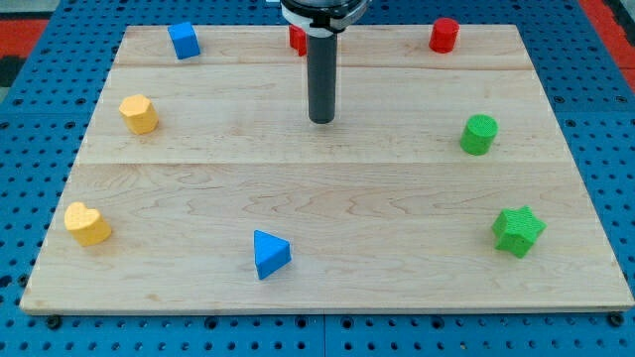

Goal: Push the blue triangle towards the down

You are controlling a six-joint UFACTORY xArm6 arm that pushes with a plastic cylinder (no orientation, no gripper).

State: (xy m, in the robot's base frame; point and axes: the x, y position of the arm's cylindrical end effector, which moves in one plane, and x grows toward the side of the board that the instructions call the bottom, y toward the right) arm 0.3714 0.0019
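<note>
Eight blocks: counted on the wooden table point(327, 288), listed below from the view's left to the view's right.
Yellow heart point(87, 223): seen near the left edge, low on the table.
Yellow block point(139, 114): found above the heart, roughly hexagonal, well apart from everything else.
Blue cube point(184, 41): placed near the top edge, left of centre.
Blue triangle point(270, 254): the task's thing, resting near the bottom edge, a little left of centre, with only a narrow strip of table left below it.
Handling of the triangle: judged light, rigid and ready to slide on smooth wood; no gripping is possible, so contact is best made at the middle of its upper face, since an off-centre push would likely spin it.
Red block point(297, 40): mostly hidden behind the rod at the top edge, shape not made out.
Tip point(321, 121): held upright over the upper middle of the table, touching no block, well above and slightly right of the blue triangle.
Arm pose: the rod is seen vertical beneath a round mount at the top of the view.
Claw: none is fitted, so no open or closed state can be told.
Red cylinder point(444, 35): stood at the top edge, right of centre.
Green cylinder point(478, 134): placed near the right edge, mid height.
Green star point(518, 231): set lower down by the right edge.
</note>
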